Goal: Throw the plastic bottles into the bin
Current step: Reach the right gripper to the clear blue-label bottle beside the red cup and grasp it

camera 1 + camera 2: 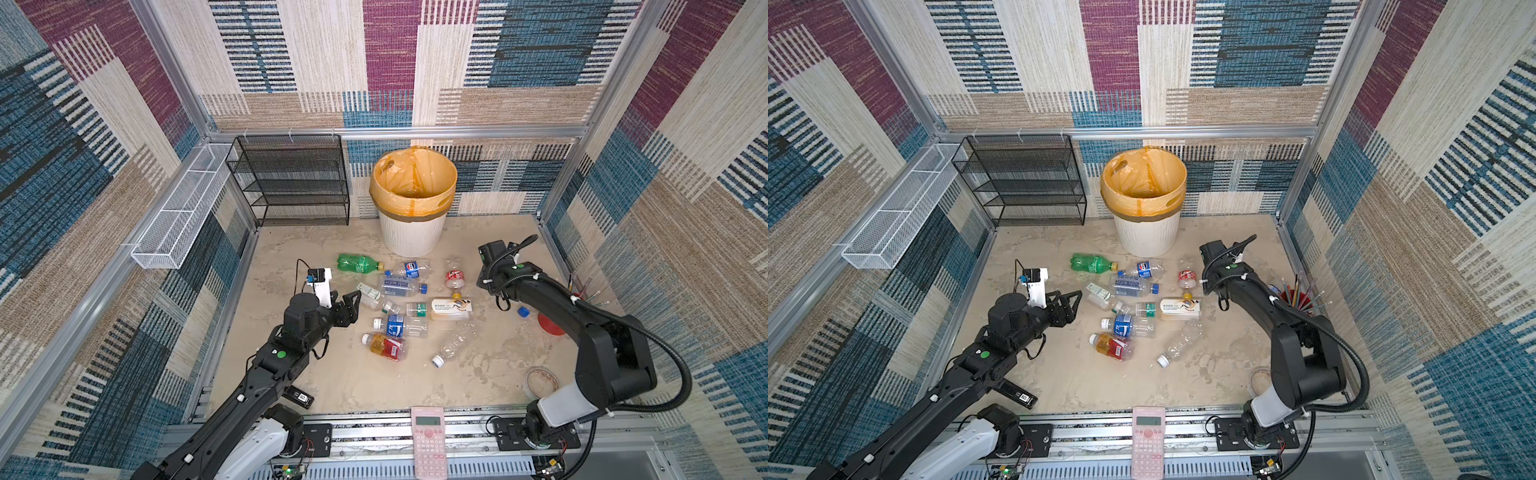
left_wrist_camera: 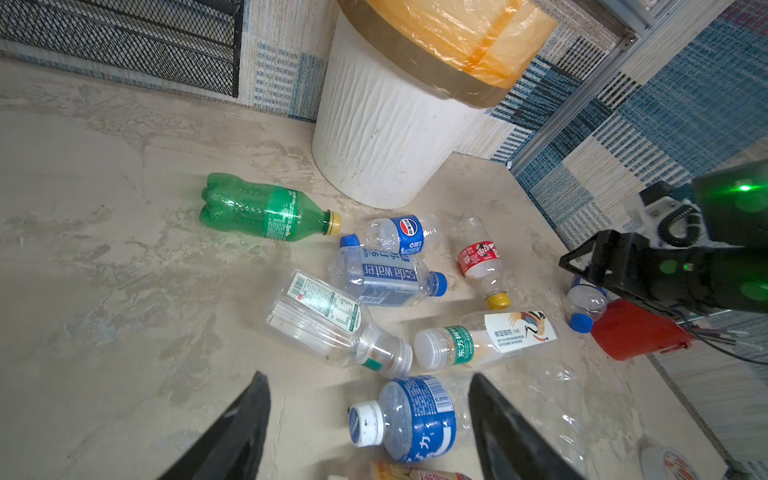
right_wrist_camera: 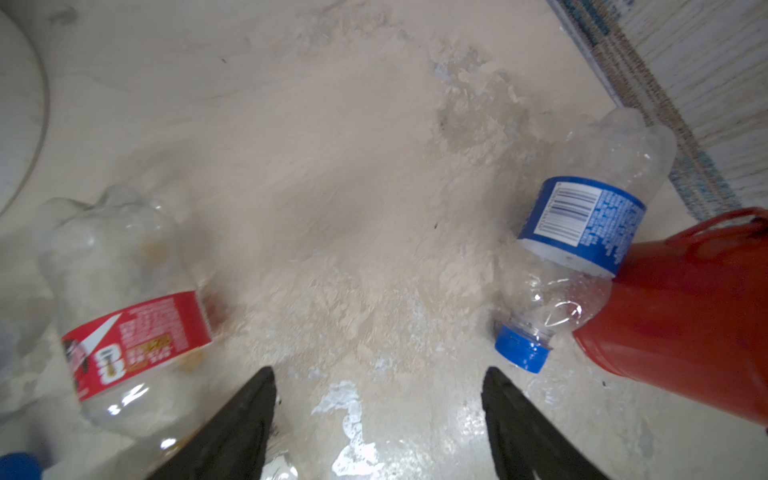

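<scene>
The desk [image 1: 332,382] fills most of my view, and the bin [image 1: 411,237] stands upright at its far edge with the bag folded over its rim. The plastic bottles [image 1: 399,286] lie scattered on the desk just in front of the bin. My left end effector [image 2: 368,376] is spread and pinching nothing, hanging near a white-capped blue-label bottle [image 2: 415,419]. My right end effector [image 3: 378,374] is spread too, over bare desk between a red-label bottle [image 3: 133,332] and a blue-capped bottle [image 3: 582,232] that touches the red cup [image 3: 685,324].
</scene>
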You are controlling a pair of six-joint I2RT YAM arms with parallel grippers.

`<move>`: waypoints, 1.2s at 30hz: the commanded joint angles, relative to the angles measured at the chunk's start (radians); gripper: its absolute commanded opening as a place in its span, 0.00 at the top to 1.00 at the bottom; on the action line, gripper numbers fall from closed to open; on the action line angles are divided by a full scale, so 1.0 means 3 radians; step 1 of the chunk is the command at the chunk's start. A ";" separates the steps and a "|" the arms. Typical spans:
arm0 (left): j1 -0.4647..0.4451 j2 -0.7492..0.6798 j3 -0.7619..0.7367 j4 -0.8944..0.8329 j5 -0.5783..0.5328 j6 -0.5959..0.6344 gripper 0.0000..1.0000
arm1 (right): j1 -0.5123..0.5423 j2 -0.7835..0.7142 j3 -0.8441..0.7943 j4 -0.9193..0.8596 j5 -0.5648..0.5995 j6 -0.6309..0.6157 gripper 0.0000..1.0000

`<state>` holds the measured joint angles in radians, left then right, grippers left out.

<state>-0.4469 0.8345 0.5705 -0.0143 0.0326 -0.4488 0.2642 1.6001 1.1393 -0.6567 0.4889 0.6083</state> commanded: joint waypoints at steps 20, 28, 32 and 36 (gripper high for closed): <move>0.0005 -0.0082 -0.0015 -0.0147 0.0214 -0.0232 0.25 | -0.0526 0.0659 0.0468 -0.0430 0.0406 0.0081 0.16; 0.0005 -0.0125 -0.0004 -0.0209 0.0218 -0.0182 0.25 | -0.0658 0.0590 0.0343 -0.0404 0.0381 0.0089 0.15; 0.0003 -0.0147 -0.0024 -0.0240 0.0212 -0.0168 0.25 | -0.0721 0.0581 0.0324 -0.0380 0.0332 0.0065 0.14; 0.0002 -0.0146 -0.0014 -0.0269 0.0216 -0.0155 0.25 | -0.0800 0.0582 0.0284 -0.0337 0.0287 0.0056 0.15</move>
<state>-0.4469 0.7921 0.5682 -0.0834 0.0860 -0.5201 0.0345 1.7821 1.2301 -0.7765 0.5831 0.6235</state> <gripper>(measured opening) 0.754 0.856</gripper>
